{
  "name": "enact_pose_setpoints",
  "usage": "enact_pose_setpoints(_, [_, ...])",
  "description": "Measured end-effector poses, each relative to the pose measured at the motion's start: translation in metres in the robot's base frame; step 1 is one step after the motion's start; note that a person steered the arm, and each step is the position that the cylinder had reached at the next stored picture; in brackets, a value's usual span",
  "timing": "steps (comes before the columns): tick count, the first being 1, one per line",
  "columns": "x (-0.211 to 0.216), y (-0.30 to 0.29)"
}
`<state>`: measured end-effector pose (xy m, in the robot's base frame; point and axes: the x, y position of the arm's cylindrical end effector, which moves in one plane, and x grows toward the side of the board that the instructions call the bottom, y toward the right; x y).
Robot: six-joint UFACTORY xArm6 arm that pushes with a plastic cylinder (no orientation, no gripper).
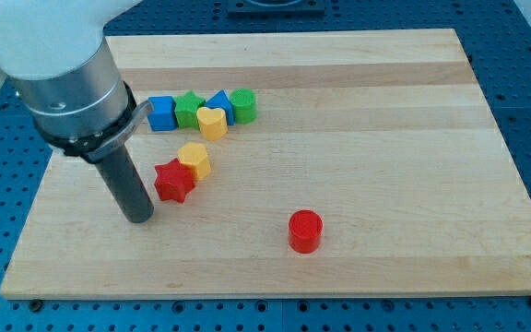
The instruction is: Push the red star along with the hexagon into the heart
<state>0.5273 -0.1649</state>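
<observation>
On the wooden tabletop (358, 138), we list: no claw fitted, my tip (139, 219) just left of red star (173, 181), star touching yellow hexagon (194, 160), yellow heart (211, 122) above them, apart.

No writing, label, brand, number or sign can be read anywhere; the blocks are plain coloured. The wooden board (358, 111) carries grain only.

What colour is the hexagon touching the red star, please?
Yellow: the hexagon shows clearly in the camera view.
</observation>
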Motion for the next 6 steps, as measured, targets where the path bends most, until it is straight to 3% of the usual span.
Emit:
enact_pose_setpoints(3, [-0.022,0.052])
enact_pose_setpoints(6, [-0.023,0.055])
